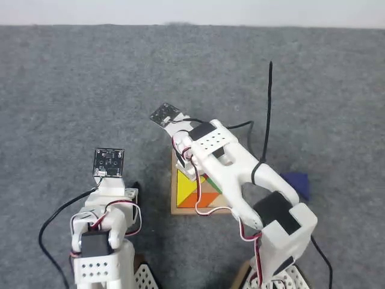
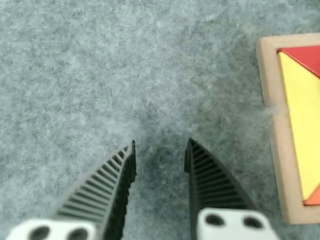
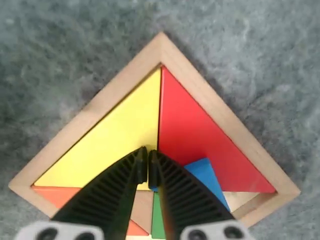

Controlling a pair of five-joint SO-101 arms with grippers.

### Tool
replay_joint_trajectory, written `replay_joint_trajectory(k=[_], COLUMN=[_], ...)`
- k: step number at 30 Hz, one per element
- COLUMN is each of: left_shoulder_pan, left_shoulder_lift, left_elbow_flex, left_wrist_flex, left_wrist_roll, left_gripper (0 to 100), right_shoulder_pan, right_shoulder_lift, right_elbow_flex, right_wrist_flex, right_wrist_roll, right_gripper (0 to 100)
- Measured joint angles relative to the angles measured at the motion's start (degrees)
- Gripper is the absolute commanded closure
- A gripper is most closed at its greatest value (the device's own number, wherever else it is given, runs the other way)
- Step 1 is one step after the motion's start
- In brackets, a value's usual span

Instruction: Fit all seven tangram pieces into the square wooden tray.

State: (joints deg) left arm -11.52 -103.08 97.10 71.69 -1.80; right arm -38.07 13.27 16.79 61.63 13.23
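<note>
While your right jaws, closed, seem to be seating the blue triangle [image 3: 204, 172] in the square wooden tray [image 3: 210, 100], left jaws hang open at nine o'clock; next, fetch the dark blue piece [image 1: 298, 183] at three o'clock.

The grey felt table [image 1: 90, 78] bears the square wooden tray [image 1: 173, 194] and, apart from it, 1 dark blue piece [image 1: 299, 182].

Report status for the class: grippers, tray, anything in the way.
Left gripper open over carpet. Right gripper shut above part-filled tray. Dark blue piece loose on carpet, beside right arm.
</note>
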Motion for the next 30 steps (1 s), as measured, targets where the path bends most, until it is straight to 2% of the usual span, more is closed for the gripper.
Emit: replay_joint_trajectory(k=[12,21,30], left_shoulder_pan=[0.0,0.0,0.0], left_shoulder_lift=[0.0,0.0,0.0], left_elbow_flex=[0.0,0.0,0.0], left_wrist_flex=[0.0,0.0,0.0], left_wrist_roll=[0.0,0.0,0.0], left_gripper=[85,85,85], right_shoulder_pan=[3.0,9.1,10.0], right_shoulder_lift=[-0.2,-0.8,-0.8], right_elbow_flex=[0.3,0.4,0.4], right_wrist_flex=[0.1,2.7,3.3], right_wrist_roll=[-0.1,4.5,7.3], right_gripper=[99.1,99.1,99.1])
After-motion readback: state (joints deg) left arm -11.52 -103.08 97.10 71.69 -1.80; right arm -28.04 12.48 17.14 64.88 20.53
